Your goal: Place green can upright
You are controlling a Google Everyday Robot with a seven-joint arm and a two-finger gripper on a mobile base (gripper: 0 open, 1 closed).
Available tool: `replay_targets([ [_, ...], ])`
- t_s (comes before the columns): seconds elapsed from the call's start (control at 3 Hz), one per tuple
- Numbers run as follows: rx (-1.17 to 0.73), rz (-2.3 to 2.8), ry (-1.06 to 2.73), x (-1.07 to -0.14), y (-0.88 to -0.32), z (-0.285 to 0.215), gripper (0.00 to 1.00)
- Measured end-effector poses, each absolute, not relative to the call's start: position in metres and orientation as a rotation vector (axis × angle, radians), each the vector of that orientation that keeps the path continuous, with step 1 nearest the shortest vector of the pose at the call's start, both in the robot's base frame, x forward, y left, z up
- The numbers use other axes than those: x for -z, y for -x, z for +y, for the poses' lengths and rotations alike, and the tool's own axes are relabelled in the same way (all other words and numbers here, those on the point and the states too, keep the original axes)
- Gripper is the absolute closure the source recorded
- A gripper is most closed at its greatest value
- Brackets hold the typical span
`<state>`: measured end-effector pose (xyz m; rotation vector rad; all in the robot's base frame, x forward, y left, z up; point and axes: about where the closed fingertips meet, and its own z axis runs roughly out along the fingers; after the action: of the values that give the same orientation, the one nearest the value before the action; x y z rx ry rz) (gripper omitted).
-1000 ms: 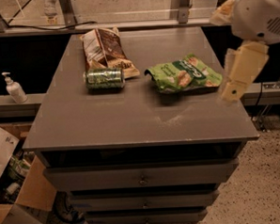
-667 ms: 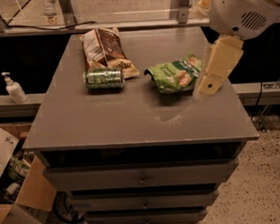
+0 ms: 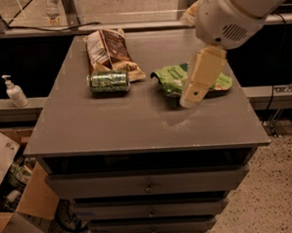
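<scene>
Green can (image 3: 109,82) sideways — pincer (image 3: 190,100) over bag (image 3: 169,78).

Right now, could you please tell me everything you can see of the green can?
The green can is a small shiny metal cylinder, green with pale mottling. It lies on its side, axis left to right, on the grey table, at the near edge of the brown bag; contact unclear. The gripper hovers apart, to its right in view.

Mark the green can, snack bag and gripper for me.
green can (image 3: 108,82), camera view, middle of its side
green snack bag (image 3: 168,78), camera view, its uncovered left part
gripper (image 3: 191,99), camera view, its tip, by the bag
</scene>
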<state>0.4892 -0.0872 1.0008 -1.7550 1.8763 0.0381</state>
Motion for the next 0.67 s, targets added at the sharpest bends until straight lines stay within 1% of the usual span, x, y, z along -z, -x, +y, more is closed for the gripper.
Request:
replay_targets([
  [0.67, -0.043, 1.856, 1.766, -0.953, -0.532, -0.021, 0.0],
])
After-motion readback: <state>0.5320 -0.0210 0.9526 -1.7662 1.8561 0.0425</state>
